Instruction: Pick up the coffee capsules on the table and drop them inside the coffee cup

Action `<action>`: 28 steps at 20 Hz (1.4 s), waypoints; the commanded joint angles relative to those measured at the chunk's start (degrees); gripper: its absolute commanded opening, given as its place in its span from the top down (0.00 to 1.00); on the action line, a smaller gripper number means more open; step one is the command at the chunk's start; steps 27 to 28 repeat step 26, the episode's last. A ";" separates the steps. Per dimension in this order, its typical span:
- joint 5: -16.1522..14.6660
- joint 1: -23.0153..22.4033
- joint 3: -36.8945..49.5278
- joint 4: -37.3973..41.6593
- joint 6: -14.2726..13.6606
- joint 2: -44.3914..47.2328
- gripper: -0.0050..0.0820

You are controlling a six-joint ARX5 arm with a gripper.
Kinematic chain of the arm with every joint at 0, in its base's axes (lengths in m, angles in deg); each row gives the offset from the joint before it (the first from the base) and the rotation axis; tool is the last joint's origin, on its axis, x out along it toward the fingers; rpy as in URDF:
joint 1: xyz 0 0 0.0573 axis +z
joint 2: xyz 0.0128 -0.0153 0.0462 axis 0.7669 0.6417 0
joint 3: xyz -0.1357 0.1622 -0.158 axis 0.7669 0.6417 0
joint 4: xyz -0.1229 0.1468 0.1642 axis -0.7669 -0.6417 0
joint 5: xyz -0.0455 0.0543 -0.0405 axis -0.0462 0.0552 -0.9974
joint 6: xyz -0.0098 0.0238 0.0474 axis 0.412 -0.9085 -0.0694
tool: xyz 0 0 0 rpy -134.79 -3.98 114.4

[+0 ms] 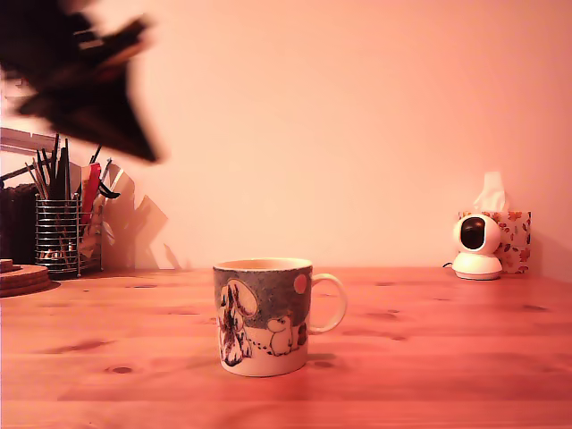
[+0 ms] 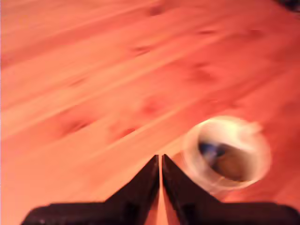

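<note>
Pine table [image 1: 429, 357] is carrying the coffee cup [image 1: 262, 315] near its front edge, a blurred blue shape, probably the coffee capsule [image 2: 209, 150], lying inside. The gripper [image 2: 160, 161] is hovering high, fingers pressed together, empty; dropping looks done, leaving only retreat.

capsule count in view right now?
1, tentatively: a small dark blue capsule, blurred in the wrist view, inside the cream ceramic mug. None shows on the wooden table; the mug could hide more.
</note>
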 commanded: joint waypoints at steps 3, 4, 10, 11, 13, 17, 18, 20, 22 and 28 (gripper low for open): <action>-3.37 6.62 5.27 0.44 -0.26 -7.08 0.96; -4.28 8.48 6.36 0.46 -0.26 -9.01 0.96; -7.02 16.59 12.35 1.62 -0.20 -18.14 0.96; -6.95 17.35 13.31 2.51 0.28 -19.45 0.96; -5.84 18.60 14.75 2.80 0.90 -21.94 0.96; -3.89 19.76 19.32 6.45 2.82 -27.06 0.96; -3.69 19.74 20.24 7.32 2.82 -28.26 0.96; -3.28 19.74 21.49 8.66 2.82 -30.51 0.96; -2.60 19.74 21.81 8.87 2.78 -32.68 0.96; -1.60 19.71 21.84 8.79 2.80 -36.41 0.96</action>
